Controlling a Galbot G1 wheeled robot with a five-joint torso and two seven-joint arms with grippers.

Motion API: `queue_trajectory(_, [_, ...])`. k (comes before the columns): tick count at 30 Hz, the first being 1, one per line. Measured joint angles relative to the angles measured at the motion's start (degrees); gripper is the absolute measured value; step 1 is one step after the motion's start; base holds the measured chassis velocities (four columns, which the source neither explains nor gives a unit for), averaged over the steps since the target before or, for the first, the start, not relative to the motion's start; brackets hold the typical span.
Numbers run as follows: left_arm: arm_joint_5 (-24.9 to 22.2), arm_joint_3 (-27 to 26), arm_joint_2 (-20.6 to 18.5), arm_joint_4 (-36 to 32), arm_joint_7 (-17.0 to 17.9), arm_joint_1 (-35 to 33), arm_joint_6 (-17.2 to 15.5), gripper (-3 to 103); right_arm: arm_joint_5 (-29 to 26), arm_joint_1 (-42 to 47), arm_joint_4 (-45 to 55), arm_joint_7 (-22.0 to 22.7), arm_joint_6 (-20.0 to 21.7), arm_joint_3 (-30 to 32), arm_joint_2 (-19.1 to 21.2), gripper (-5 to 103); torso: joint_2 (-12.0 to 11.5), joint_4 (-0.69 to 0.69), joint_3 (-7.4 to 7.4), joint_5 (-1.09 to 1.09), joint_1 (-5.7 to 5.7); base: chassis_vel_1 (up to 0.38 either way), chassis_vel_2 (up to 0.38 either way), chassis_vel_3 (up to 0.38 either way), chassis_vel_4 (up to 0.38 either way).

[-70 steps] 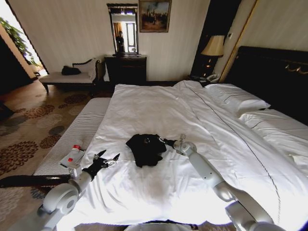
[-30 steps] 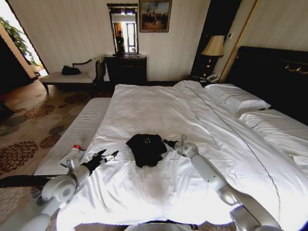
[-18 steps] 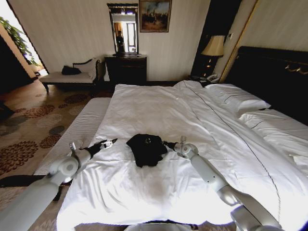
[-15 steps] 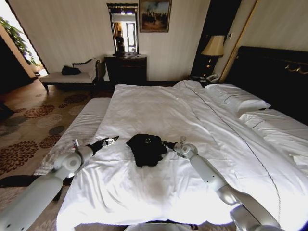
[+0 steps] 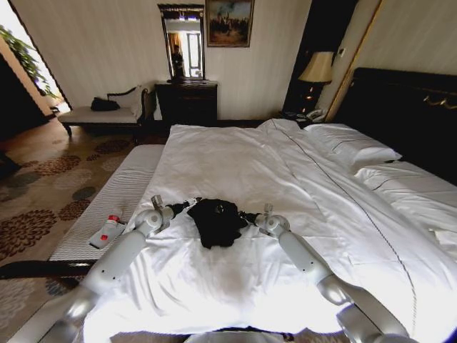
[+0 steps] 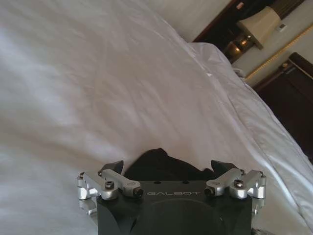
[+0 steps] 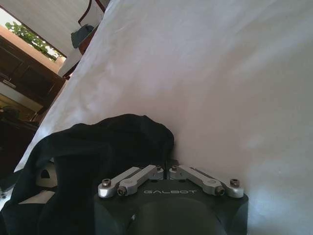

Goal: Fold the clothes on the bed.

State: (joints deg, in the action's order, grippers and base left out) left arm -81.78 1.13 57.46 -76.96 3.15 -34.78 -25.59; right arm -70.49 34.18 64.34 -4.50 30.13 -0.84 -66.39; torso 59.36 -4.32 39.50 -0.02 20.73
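**A:** Where is the black T-shirt (image 5: 216,221)?

**B:** Bunched in a dark heap on the white duvet of the bed (image 5: 235,161), in the near half, closer to the bed's left edge than to the pillows at the headboard end. It is crumpled, not laid flat.

**A:** And the left gripper (image 5: 190,204)?

**B:** At the shirt's left edge, low over the duvet. In the left wrist view its fingers (image 6: 113,167) are spread wide apart, with the black fabric (image 6: 164,166) lying between them; nothing is clamped.

**A:** The right gripper (image 5: 245,214)?

**B:** At the shirt's right edge, opposite the other one, so the 2 grippers flank the heap. In the right wrist view its linkages (image 7: 170,177) are drawn together, the fingers closed, with the fabric (image 7: 102,161) bunched right at them. Whether cloth is actually pinched I cannot tell.

**A:** Anything off the bed?

**B:** A small white bottle with a red cap (image 5: 108,230) lies on the grey striped bench (image 5: 118,196) along the bed's left edge.
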Motion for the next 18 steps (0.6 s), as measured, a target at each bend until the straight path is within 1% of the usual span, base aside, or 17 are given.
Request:
queue_trajectory(1, [0.0,0.0,0.0,0.0,0.0,0.0,0.0,100,0.0,0.0,0.0,0.0,0.0,0.0,0.0,0,0.0,0.00,0.00,0.00,0.00,0.000,0.000,0.000,0.000])
queue_trajectory(4, [1.0,0.5,0.2,3.2,-0.4,1.3,-0.1,100,0.0,0.0,0.1,0.1,0.0,0.2,0.5,0,0.0,0.02,0.00,-0.01,0.00,0.000,0.000,0.000,0.000])
queue_trajectory(7, [1.5,1.1,0.4,4.4,-0.7,2.2,-0.2,100,0.0,0.0,0.0,0.1,0.0,0.3,0.5,0,0.0,0.02,0.00,0.00,0.00,0.000,0.000,0.000,0.000])
queue_trajectory(9, [1.9,1.8,1.5,6.0,-0.7,3.4,-0.6,100,0.1,0.1,-0.2,0.1,0.0,0.4,0.4,0,0.0,0.00,0.00,-0.01,-0.01,0.000,0.000,0.000,0.000])
queue_trajectory(12, [2.0,2.6,2.5,7.0,-0.2,4.4,-0.9,100,0.3,0.2,-0.3,0.1,0.0,0.4,0.2,0,0.0,-0.04,-0.01,-0.01,-0.01,0.000,0.000,0.000,0.000])
queue_trajectory(15, [1.7,4.0,3.5,8.4,0.6,5.6,-1.5,100,0.9,0.3,-0.4,0.2,-0.1,0.5,-0.3,0,0.0,-0.03,0.00,-0.01,-0.01,0.000,0.000,0.000,0.000])
queue_trajectory(18, [1.3,4.2,3.9,8.9,1.0,5.9,-1.9,100,1.0,0.4,-0.4,0.3,-0.1,0.5,-0.3,0,0.0,0.00,-0.01,0.00,-0.01,0.000,0.000,0.000,0.000])
